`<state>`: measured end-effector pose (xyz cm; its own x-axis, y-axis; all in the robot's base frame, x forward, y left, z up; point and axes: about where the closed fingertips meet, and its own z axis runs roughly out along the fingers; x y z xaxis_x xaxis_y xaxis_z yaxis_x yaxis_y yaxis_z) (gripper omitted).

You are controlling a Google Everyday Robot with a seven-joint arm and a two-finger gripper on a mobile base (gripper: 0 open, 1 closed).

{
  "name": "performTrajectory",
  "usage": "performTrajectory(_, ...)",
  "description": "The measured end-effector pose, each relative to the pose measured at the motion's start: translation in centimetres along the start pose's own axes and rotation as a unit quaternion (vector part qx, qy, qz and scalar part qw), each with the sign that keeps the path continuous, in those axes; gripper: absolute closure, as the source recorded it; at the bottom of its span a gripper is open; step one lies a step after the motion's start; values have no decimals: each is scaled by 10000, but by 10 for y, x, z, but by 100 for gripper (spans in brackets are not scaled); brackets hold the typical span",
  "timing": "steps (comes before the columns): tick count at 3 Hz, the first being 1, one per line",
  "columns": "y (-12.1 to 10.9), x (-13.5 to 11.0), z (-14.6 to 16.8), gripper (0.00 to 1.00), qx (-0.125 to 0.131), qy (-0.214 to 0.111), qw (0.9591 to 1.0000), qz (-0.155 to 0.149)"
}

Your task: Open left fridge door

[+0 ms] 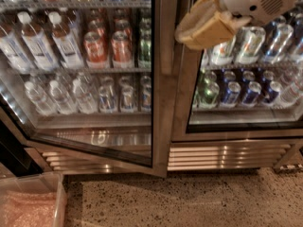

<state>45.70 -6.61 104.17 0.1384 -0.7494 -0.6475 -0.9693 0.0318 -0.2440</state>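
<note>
The fridge (227, 157) fills the view, with bottles and cans on wire shelves and a louvred grille at its base. The left fridge door (94, 144) stands ajar: its bottom edge slants out from the cabinet, and its free edge is near the middle. Water bottles and red cans show through its glass. My gripper (204, 26), with tan fingers on a white wrist, hangs at the upper right. It is in front of the right door's frame, beside the left door's free edge. I cannot tell whether it touches anything.
The right door (246, 126) is closed, with silver-green and blue cans behind it. A clear plastic bin (56, 200) with pinkish contents sits on the speckled floor (189, 197) at the bottom left, below the open door's swing.
</note>
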Motion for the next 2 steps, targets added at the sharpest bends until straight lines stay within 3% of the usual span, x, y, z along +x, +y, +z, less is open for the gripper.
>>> performTrajectory(1, 22, -30, -10, 100, 294, -243, 9987, -343)
performTrajectory(2, 74, -44, -56, 100, 1234, -245, 9904, -580)
